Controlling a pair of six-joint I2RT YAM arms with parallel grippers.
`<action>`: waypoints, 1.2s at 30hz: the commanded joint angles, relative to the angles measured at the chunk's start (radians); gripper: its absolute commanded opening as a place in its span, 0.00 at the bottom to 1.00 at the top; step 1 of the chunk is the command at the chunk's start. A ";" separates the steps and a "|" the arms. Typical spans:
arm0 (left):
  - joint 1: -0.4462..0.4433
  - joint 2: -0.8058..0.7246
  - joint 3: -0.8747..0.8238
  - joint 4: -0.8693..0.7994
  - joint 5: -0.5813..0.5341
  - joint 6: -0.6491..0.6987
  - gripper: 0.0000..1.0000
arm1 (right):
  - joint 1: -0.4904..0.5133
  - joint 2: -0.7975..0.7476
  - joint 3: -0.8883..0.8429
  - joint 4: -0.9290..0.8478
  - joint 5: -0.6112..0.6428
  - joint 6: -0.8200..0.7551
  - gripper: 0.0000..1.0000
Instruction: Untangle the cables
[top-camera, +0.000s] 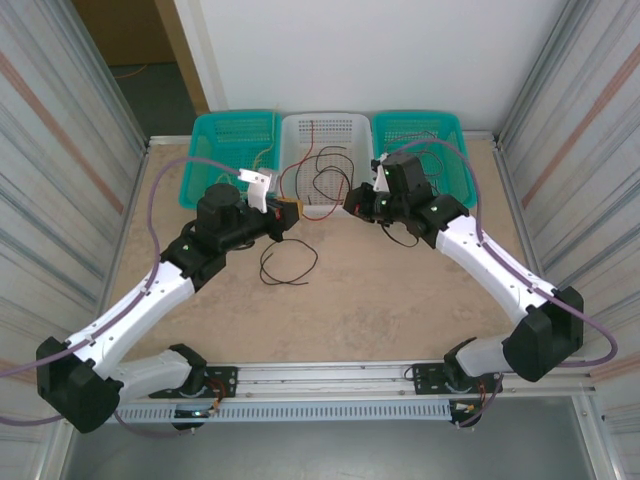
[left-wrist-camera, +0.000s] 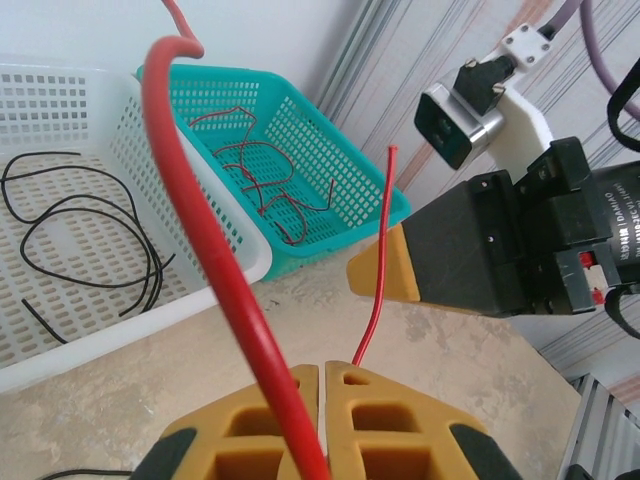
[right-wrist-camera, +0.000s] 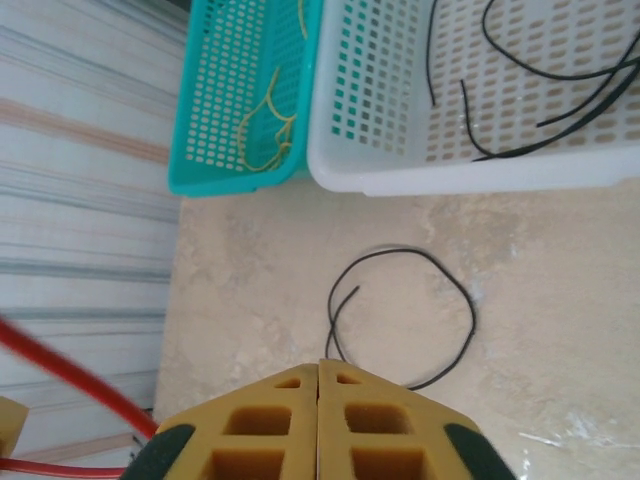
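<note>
left tool (left-wrist-camera: 322, 378) pinching a red cable (left-wrist-camera: 214, 250), which arcs up ahead of it. right tool (right-wrist-camera: 318, 372) pressed together; black cable (right-wrist-camera: 400, 250) looped on bench (right-wrist-camera: 560, 300) just ahead of it, more in white basket (right-wrist-camera: 450, 175) beyond.

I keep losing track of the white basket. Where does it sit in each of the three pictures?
Top external: the white basket is at top centre, between the teal baskets.
Left wrist: the white basket takes up the left side of the picture.
Right wrist: the white basket is at upper right.
Shared landmark: the black cables lying inside it.
</note>
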 joint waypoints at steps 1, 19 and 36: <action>0.006 -0.023 -0.011 0.033 0.006 -0.011 0.00 | -0.001 -0.042 -0.016 0.089 -0.044 0.046 0.29; 0.005 -0.023 0.011 0.018 -0.013 0.014 0.00 | 0.085 0.023 -0.049 0.188 -0.062 0.135 0.29; 0.005 -0.117 -0.234 0.216 -0.351 -0.215 0.00 | 0.040 -0.043 -0.015 0.478 -0.131 0.326 0.00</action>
